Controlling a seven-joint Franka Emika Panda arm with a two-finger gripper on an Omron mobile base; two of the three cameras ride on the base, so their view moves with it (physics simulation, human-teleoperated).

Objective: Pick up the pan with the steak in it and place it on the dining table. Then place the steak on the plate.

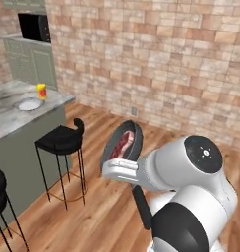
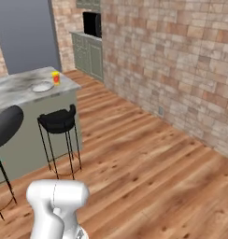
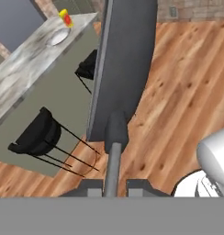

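I hold the dark pan (image 1: 134, 142) in the air over the wooden floor, tilted steeply on its side. The red steak (image 1: 122, 143) lies inside it against the pan's face. My gripper (image 3: 114, 185) is shut on the pan's handle (image 3: 113, 158), whose dark end sticks out below my hand (image 1: 141, 206). In the hand view the pan (image 3: 125, 59) shows edge-on from its grey underside. The dining table (image 1: 9, 115) (image 2: 15, 88) (image 3: 26, 59) stands far to the left, well away from the pan. On its far end sits the plate (image 1: 29, 104) (image 2: 42, 87) (image 3: 58, 36).
A small yellow bottle (image 1: 41, 90) (image 2: 55, 77) (image 3: 65, 17) stands just beyond the plate. Black bar stools (image 1: 60, 140) (image 2: 57, 120) (image 3: 36, 133) line the table's near side. A brick wall (image 1: 166, 59) runs along the right, with green cabinets and a microwave (image 1: 34, 27) at the back.
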